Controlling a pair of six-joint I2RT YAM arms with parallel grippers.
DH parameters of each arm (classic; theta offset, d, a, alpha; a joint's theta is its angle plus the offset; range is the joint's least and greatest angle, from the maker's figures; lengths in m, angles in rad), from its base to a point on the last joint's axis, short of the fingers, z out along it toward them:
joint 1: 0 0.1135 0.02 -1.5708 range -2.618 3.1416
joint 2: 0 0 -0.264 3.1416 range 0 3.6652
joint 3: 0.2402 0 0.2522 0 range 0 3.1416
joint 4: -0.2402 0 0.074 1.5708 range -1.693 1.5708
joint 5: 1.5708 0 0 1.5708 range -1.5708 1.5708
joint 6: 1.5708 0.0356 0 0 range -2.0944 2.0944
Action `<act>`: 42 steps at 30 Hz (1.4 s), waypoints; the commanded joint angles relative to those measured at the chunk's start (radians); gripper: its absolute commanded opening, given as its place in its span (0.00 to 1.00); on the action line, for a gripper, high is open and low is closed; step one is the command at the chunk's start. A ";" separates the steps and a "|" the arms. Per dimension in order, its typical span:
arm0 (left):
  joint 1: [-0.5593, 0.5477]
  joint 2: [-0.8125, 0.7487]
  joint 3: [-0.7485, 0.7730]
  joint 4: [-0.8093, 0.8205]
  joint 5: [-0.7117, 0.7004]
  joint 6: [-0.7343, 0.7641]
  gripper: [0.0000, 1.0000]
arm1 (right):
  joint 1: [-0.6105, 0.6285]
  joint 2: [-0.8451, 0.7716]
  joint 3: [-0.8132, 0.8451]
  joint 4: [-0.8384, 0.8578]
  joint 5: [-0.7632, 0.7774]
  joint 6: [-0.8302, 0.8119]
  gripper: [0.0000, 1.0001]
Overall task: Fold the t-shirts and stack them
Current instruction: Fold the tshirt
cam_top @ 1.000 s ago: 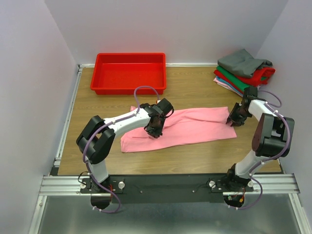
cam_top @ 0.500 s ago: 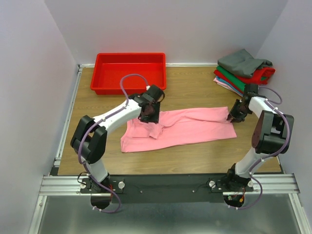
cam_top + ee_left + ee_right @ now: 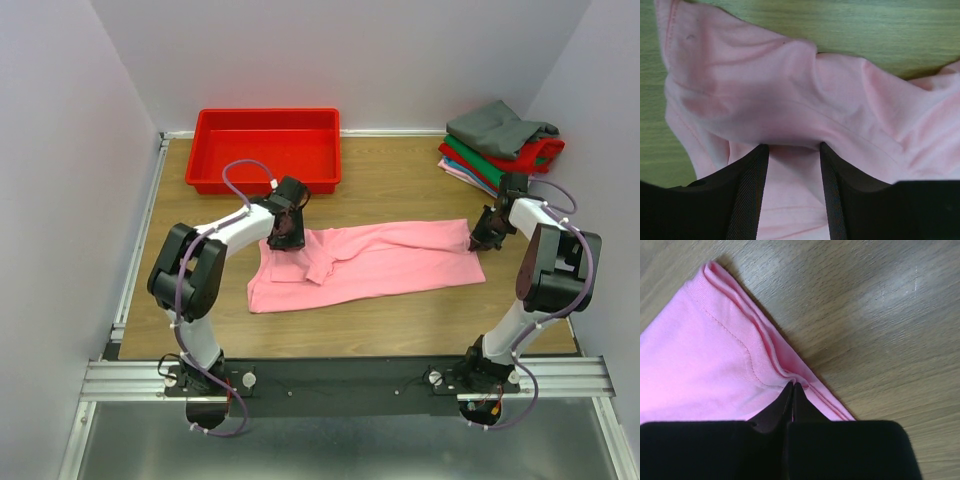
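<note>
The light pink t-shirt [image 3: 400, 258] lies spread lengthwise on the wooden table, with a bunched fold near its left end. My left gripper [image 3: 282, 238] stands open over that left end, its fingertips resting on the pink cloth [image 3: 790, 95] and a raised ridge of fabric just ahead of them. My right gripper [image 3: 479, 240] is at the shirt's right edge, shut on the doubled hem [image 3: 765, 355], which puckers at the tips [image 3: 792, 386]. Several folded t-shirts [image 3: 500, 145], grey on top of red, green and pale ones, are stacked at the back right.
A red plastic tray [image 3: 265, 115] stands at the back, left of centre, close behind my left gripper. White walls enclose the table on three sides. A metal rail runs along the left edge.
My left gripper has travelled left and back along the shirt and opened, leaving a bunched fold behind. My right gripper has closed on the shirt's right hem.
</note>
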 commanded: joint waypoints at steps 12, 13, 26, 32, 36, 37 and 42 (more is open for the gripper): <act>0.065 0.101 -0.140 0.155 -0.087 -0.014 0.53 | -0.004 -0.066 -0.007 -0.031 0.074 -0.013 0.01; 0.068 0.101 -0.138 0.153 -0.092 -0.009 0.53 | -0.004 -0.073 -0.005 -0.048 0.079 -0.015 0.01; 0.085 0.107 -0.115 0.160 -0.156 0.063 0.53 | -0.004 -0.155 0.027 -0.163 0.134 -0.006 0.01; 0.085 0.109 -0.095 0.160 -0.158 0.091 0.53 | -0.004 -0.168 0.002 -0.182 0.134 -0.006 0.01; 0.085 0.092 -0.088 0.149 -0.156 0.104 0.53 | -0.004 -0.158 -0.022 -0.183 0.127 -0.007 0.02; 0.085 0.086 -0.086 0.147 -0.155 0.109 0.54 | -0.004 -0.156 -0.025 -0.183 0.126 -0.010 0.06; 0.072 0.018 -0.012 0.086 -0.141 0.108 0.57 | -0.004 -0.155 0.028 -0.185 0.116 -0.049 0.56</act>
